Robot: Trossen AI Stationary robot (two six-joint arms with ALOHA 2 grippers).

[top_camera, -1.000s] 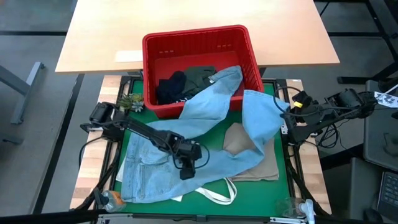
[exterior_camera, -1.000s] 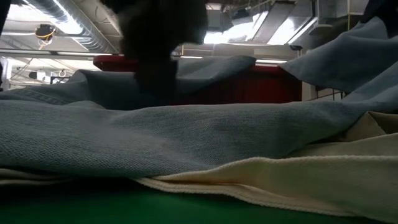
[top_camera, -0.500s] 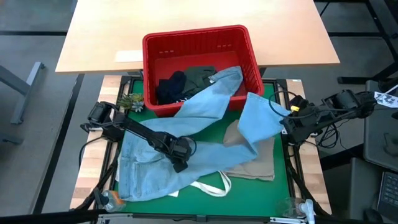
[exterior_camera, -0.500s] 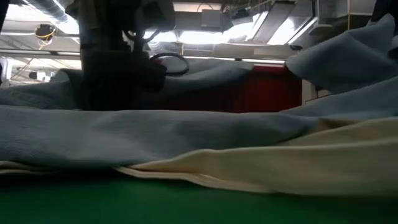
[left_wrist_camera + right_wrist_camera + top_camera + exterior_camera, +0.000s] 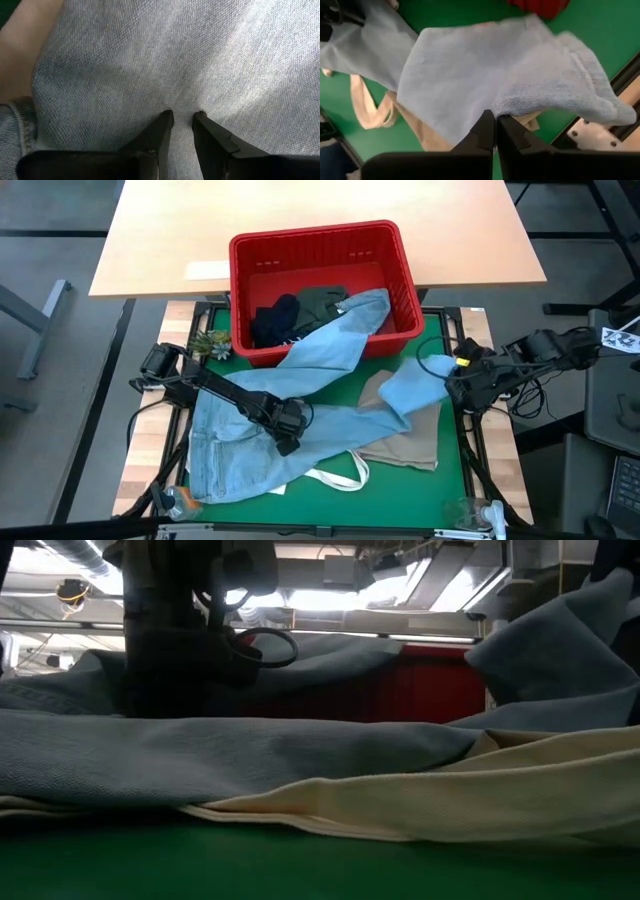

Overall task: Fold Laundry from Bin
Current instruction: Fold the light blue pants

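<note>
Soft, even light falls from above in the high view, so the table (image 5: 320, 230) is bright and shadows are faint. The low view is dim and backlit: ceiling lights (image 5: 330, 598) glare white behind, the left arm (image 5: 170, 630) is a dark shape, and the near cloth is blurry. In the left wrist view the jeans (image 5: 200, 60) show a sharp weave. The right wrist view is blurred.

Light blue jeans (image 5: 300, 395) sprawl from the red bin (image 5: 320, 250) across the green mat, over beige cloth (image 5: 405, 442); dark garments (image 5: 300, 315) stay inside the bin.
</note>
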